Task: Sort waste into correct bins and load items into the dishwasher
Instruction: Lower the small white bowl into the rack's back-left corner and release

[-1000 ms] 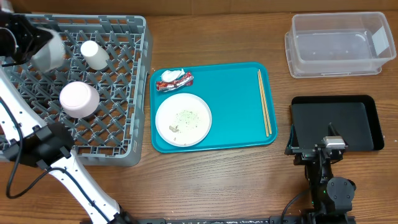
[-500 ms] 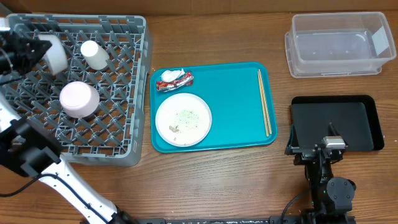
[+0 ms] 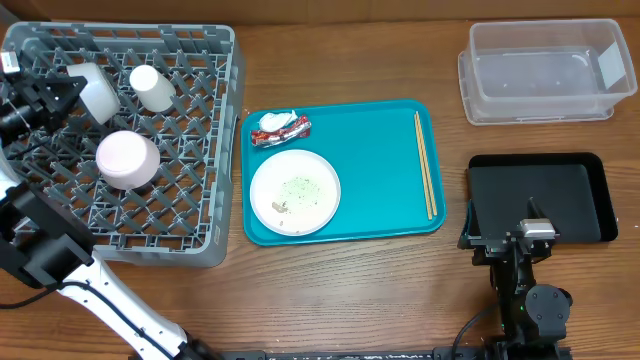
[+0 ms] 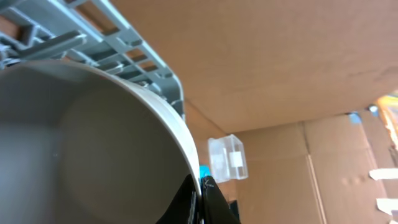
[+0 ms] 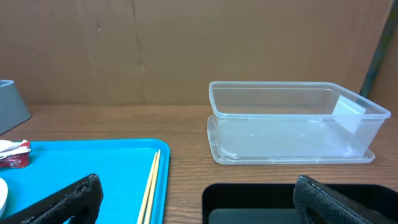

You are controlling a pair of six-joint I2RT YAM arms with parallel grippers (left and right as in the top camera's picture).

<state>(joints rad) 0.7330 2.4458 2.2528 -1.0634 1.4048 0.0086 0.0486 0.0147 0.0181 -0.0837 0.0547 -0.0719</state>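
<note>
The left gripper (image 3: 68, 92) has carried the steel bowl (image 3: 97, 88) downward over the rack (image 3: 200, 130) toward the cup (image 3: 152, 88). It is pinched shut on the rim with the bowl tipped on edge, apparently to seat it between dividers above the upturned white bowl (image 3: 127, 160). The wrapper (image 3: 280, 128), soiled plate (image 3: 294, 191) and chopsticks (image 3: 425, 165) lie on the teal tray (image 3: 380, 200) unsorted, while the right gripper (image 5: 196, 190) rests wide open at the black tray (image 3: 560, 190), holding nothing.

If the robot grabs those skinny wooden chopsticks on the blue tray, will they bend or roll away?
The chopsticks look thin and wooden, so they are probably stiff and very light, not floppy. They lie flat on the smooth teal tray, so they may slide or roll when nudged. As two loose sticks side by side, one could slip from a pinch.
</note>
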